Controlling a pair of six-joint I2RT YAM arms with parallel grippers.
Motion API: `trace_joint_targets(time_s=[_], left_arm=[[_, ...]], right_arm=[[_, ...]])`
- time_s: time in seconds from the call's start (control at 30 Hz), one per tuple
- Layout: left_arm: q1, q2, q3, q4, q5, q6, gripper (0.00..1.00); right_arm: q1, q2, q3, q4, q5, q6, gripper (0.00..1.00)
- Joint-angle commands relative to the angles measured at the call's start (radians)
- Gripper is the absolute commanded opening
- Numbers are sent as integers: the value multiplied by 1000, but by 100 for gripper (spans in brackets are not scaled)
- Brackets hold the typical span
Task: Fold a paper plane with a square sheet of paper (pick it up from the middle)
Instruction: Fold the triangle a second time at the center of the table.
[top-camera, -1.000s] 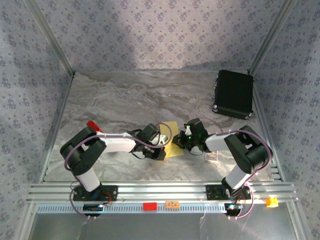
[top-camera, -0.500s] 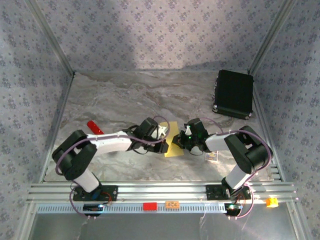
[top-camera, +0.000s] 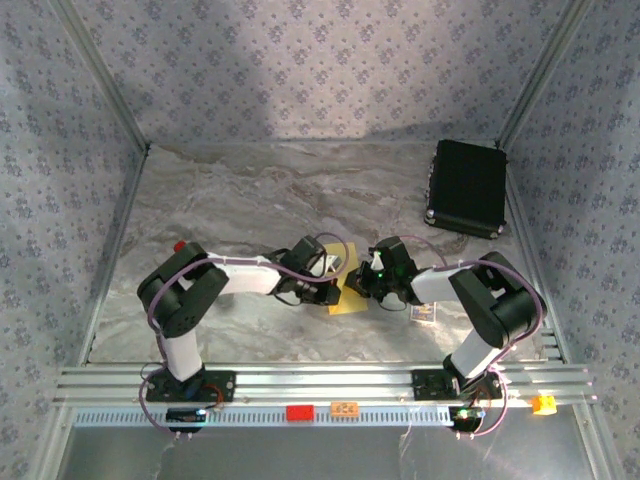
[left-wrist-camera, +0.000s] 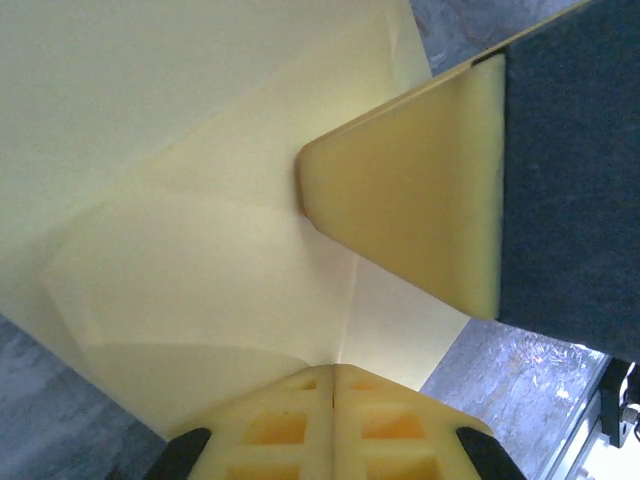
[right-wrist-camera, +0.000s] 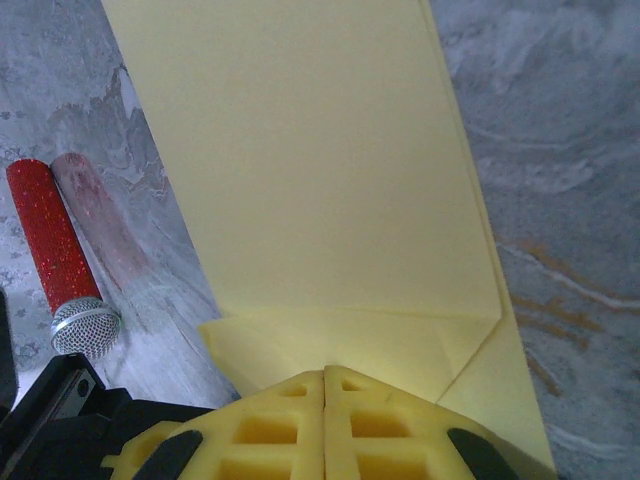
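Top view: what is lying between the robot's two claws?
The square sheet of paper, yellow and partly folded, lies on the table between the left claw and the right claw. The top view shows it there.

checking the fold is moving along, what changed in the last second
The left arm swung its elbow out and back, sliding the left gripper rightward over the yellow paper sheet, toward the right gripper. Both stayed shut; the right gripper and black case held position.

Soft overhead light, broad shadow on back wall (top-camera: 230, 90), wrist views bright, near fingers (left-wrist-camera: 270, 428) blurred
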Motion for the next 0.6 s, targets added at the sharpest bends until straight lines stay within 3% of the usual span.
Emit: trace_joint_targets(time_s=[0.0, 0.33, 0.57], left_arm=[[-5, 18, -75, -44, -30, 7, 0], [-5, 10, -68, -37, -36, 18, 0], [-5, 10, -71, -32, -41, 14, 0]], right_arm=[[-14, -33, -2, -62, 28, -13, 9], [33, -10, 44, -86, 8, -57, 9], [-45, 57, -18, 18, -15, -24, 8]])
